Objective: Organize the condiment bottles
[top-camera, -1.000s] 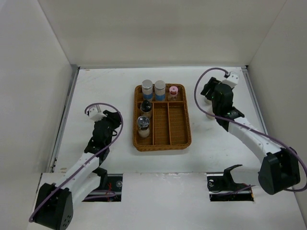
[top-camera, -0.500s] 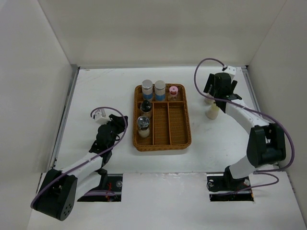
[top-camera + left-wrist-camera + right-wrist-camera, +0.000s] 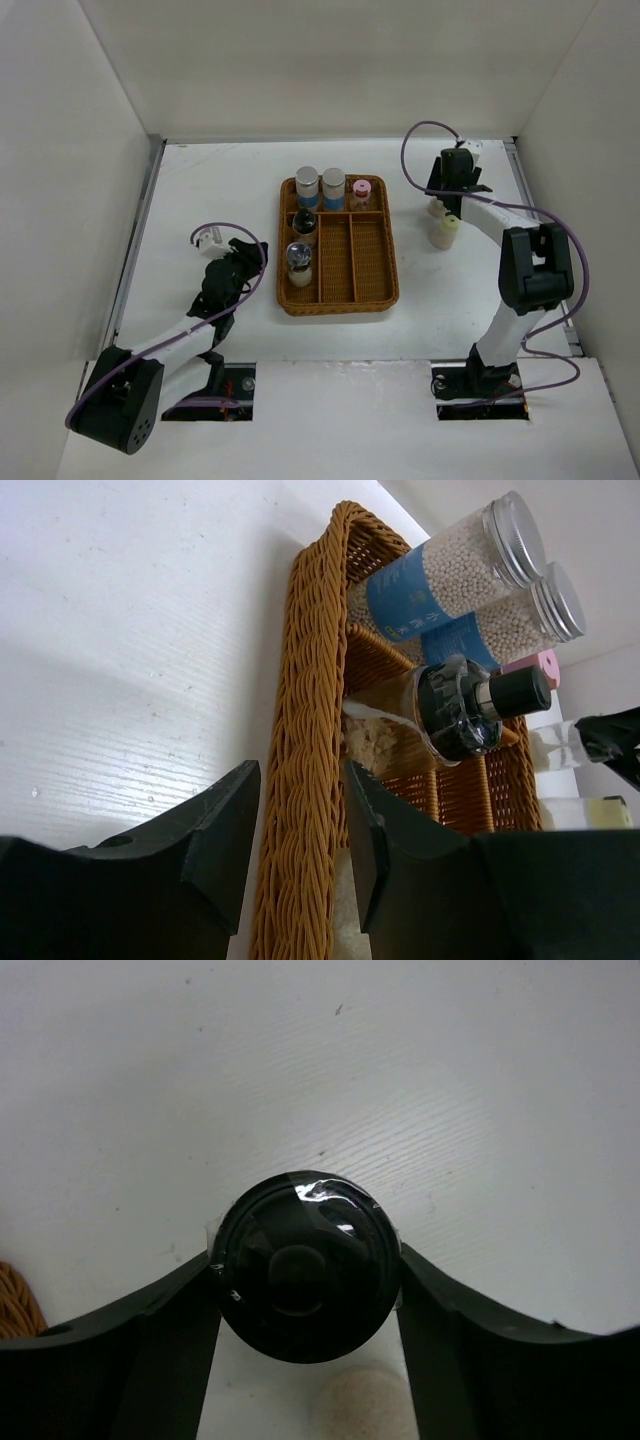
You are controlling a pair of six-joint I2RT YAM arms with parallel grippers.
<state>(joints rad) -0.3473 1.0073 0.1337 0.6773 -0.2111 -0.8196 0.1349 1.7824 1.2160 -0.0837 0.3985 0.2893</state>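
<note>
Right gripper (image 3: 305, 1272) clasps the black-capped clear jar (image 3: 300, 1285) on the white tabletop (image 3: 220, 190) right of the brown wicker tray (image 3: 386, 296), a pale-yellow-capped jar (image 3: 444, 231) just beside it. Left gripper (image 3: 298, 792), narrowly parted, points at the tray's left wall.

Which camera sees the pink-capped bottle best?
The top external view: the pink-capped bottle stands unblocked in the wicker tray's far right corner. The left wrist view catches only its cap edge behind a black-topped jar. The right wrist view misses it.
</note>
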